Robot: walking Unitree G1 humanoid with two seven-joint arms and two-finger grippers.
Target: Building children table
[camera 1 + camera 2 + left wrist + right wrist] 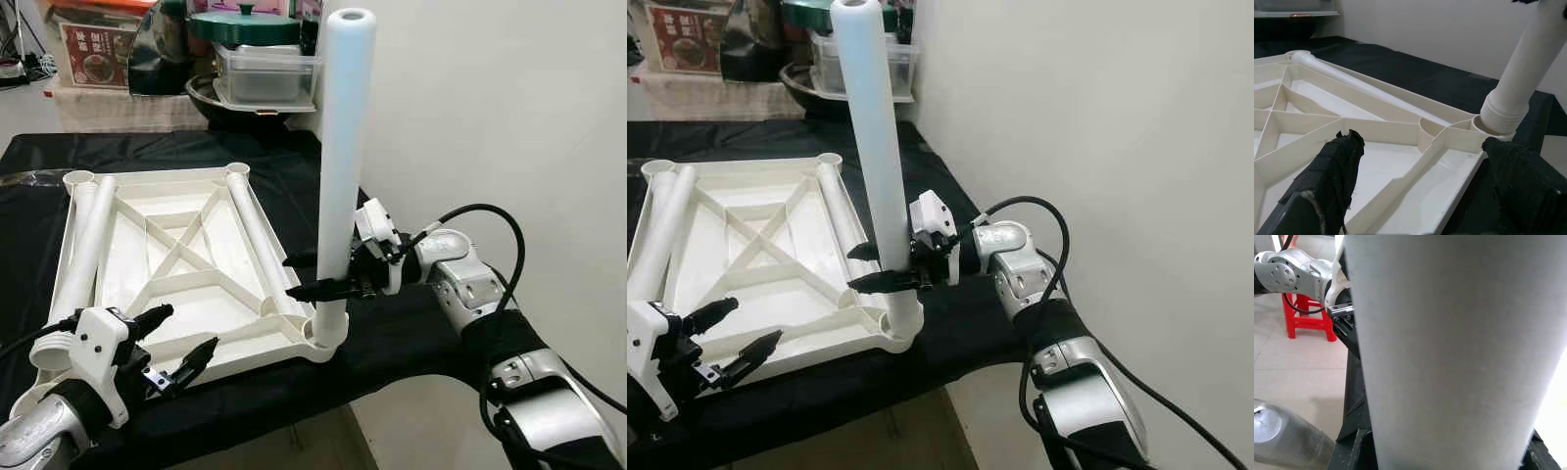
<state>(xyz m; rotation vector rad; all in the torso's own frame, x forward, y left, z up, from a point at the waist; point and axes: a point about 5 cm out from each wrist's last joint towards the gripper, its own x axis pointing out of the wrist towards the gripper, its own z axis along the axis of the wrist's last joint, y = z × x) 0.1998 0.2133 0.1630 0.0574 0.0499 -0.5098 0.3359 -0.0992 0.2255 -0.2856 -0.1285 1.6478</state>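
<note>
From the left eye view, the upturned white table top lies on the black-covered tabletop. One white leg stands upright in its near right corner socket, and the right gripper has its jaws clenched around it. The left gripper hovers at the near edge, jaws released. In the left wrist view, another leg lies flat in the frame.

a black-draped table carries the upturned white tabletop, near its front edge.
</note>
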